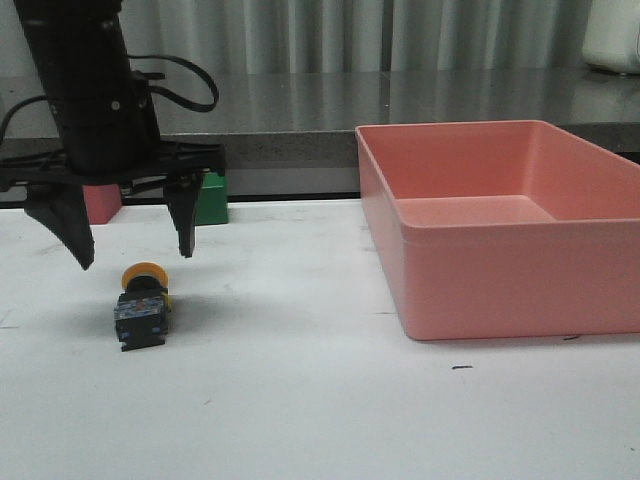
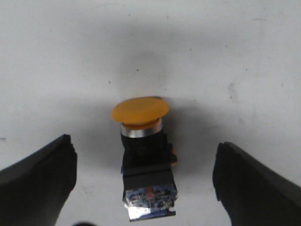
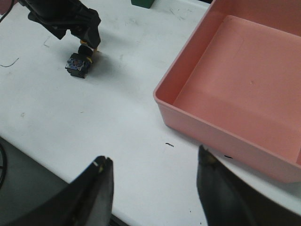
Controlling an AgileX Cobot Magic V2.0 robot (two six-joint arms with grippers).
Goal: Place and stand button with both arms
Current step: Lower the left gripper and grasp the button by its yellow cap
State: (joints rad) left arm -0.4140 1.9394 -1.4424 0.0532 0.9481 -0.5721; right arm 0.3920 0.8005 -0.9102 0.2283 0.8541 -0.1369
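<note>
while the button (image 2: 143, 160) lies sideways, only front and right wrist show cubes (image 1: 211, 198).

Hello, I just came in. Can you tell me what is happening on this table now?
The left gripper hangs open just above the button, which lies on its side on the white table, yellow cap pointing away from the camera. Nothing is grasped yet. The right gripper is also open and empty, held high near the table's front edge, close to the pink bin. A green cube and a pink cube sit at the back behind the left arm.
</note>
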